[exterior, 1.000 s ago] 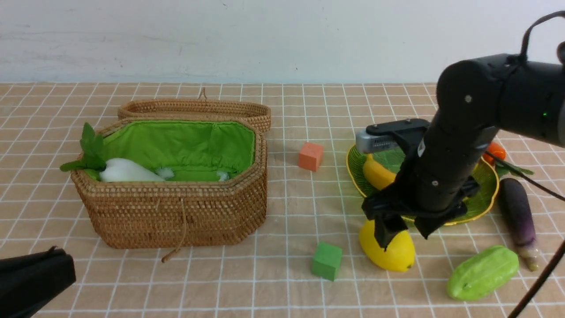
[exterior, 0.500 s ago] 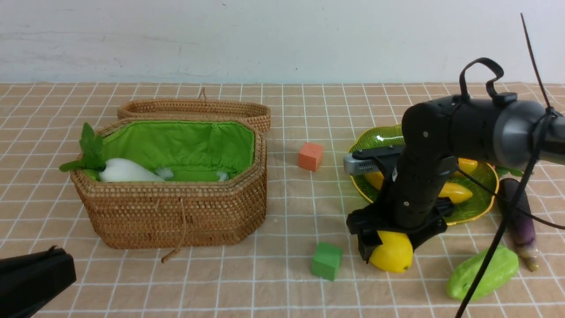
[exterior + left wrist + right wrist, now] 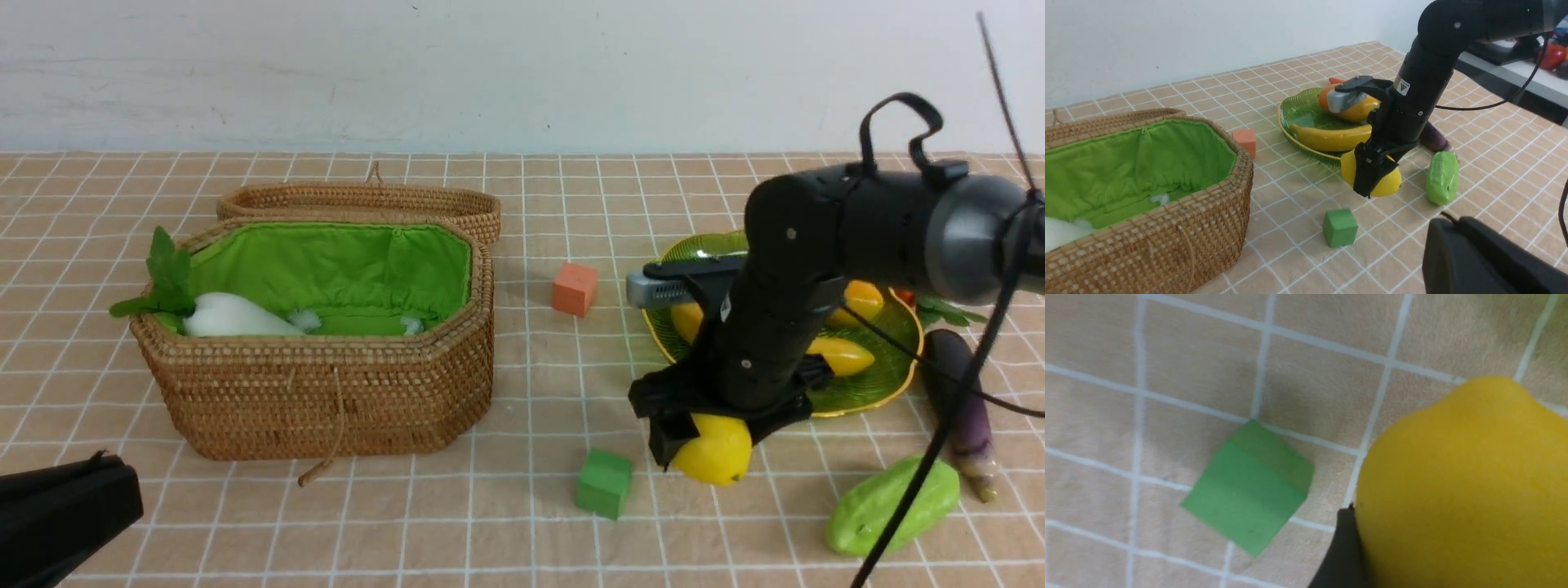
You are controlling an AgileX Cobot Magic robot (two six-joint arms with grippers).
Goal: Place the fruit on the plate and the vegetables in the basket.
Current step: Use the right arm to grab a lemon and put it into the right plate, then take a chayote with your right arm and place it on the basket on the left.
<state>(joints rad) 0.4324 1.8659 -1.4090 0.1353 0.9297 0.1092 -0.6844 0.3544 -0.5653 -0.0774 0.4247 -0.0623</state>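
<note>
- While pointing down at the cloth (image 3: 531,523): right gripper (image 3: 709,443), jaws set wide and clamped on the lemon (image 3: 722,453), one dark finger (image 3: 1343,555) pressed to its side; cannot tell whether lifted clear of the cloth.
- Just behind that gripper: plate (image 3: 888,339), holding two fruits, banana (image 3: 841,356) and mango (image 3: 864,299).
- Far off to that gripper's left: basket (image 3: 326,392), lid (image 3: 359,200) flipped back, holding one vegetable, a radish (image 3: 233,317), at the end farthest from the gripper.
- Outside the basket, to the gripper's right: three vegetables, namely gourd (image 3: 935,488), eggplant (image 3: 967,416) and a sliver of carrot (image 3: 903,296) past the plate's far rim.
- Two cubes: green cube (image 3: 604,482) just beside the gripper on its left, orange cube (image 3: 574,288) farther back.
- Left gripper (image 3: 73,506): shut, high at the near corner, well apart from the right one.
</note>
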